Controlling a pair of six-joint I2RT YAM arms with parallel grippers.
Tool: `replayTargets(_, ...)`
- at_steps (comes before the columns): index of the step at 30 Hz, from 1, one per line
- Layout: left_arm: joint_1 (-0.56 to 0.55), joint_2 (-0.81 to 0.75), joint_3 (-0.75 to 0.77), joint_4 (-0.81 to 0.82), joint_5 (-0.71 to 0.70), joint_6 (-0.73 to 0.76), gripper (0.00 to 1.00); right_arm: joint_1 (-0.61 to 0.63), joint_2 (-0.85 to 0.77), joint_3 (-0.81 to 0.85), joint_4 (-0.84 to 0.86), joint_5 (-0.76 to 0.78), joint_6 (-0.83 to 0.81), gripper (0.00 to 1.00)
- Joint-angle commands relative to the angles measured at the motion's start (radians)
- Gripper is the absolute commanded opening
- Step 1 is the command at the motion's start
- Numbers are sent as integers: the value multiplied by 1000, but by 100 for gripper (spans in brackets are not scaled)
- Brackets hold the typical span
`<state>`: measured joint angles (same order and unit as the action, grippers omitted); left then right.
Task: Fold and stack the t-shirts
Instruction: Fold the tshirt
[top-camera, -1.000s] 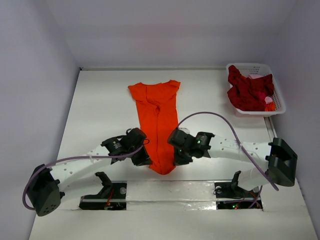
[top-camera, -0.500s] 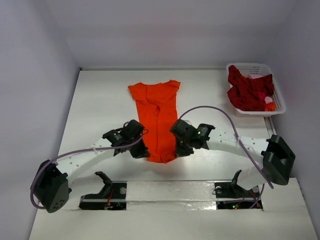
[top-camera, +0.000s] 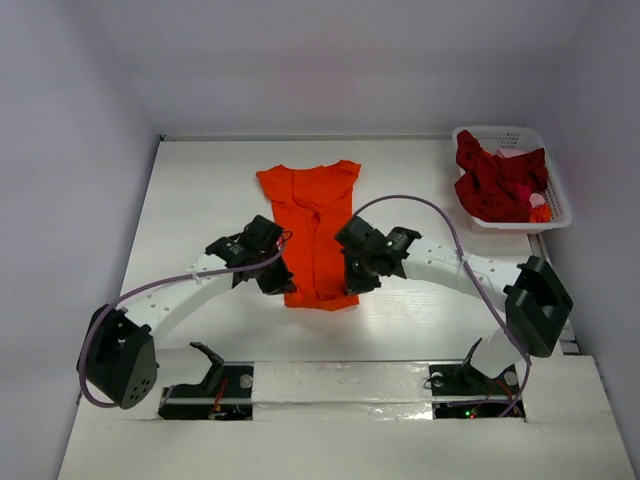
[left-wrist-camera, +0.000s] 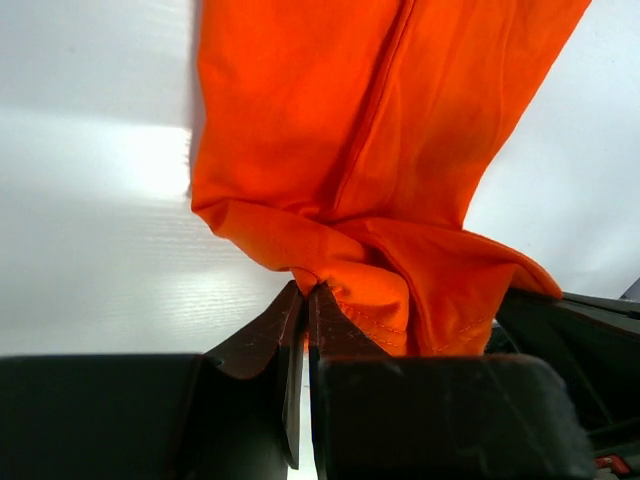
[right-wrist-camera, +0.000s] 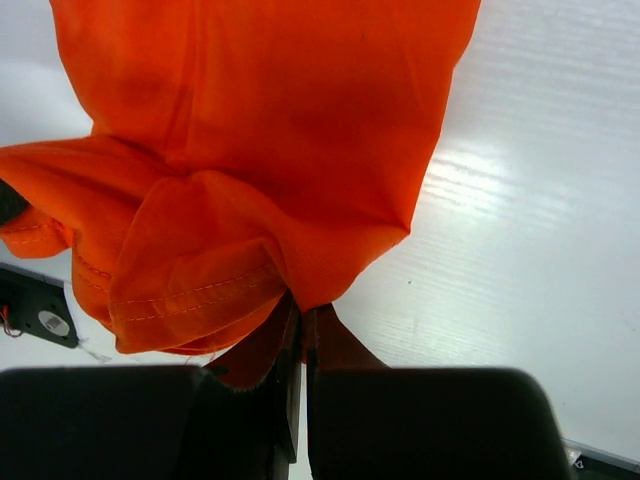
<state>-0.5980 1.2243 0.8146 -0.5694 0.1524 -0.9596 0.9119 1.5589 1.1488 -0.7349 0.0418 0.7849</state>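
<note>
Both pincers, left gripper (top-camera: 282, 288) and right gripper (top-camera: 350, 287), stay clamped on the near hem of the orange t-shirt (top-camera: 310, 205) lying on the table (top-camera: 200, 200), and have carried it toward the collar, so I judge the bottom-to-top fold about half done.

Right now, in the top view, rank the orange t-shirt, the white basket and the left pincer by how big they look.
1. The orange t-shirt and the white lattice basket cover about the same area, so they are too close to rank.
2. The left pincer, clamped on the shirt's near hem, is clearly smallest.
</note>
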Motion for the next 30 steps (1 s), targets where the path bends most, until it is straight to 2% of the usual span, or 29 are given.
replayTargets(1,24,20,55,-23,4,56,0,-24,16,66,-21,-2,-53,0)
replayTargets(14,78,133,146,-17,21,119,0,-131,108,126,-20,-19,-147,0)
replayTargets(30,138,256,222,-14,42,185,0,-180,221,262,-47,-29,-222,0)
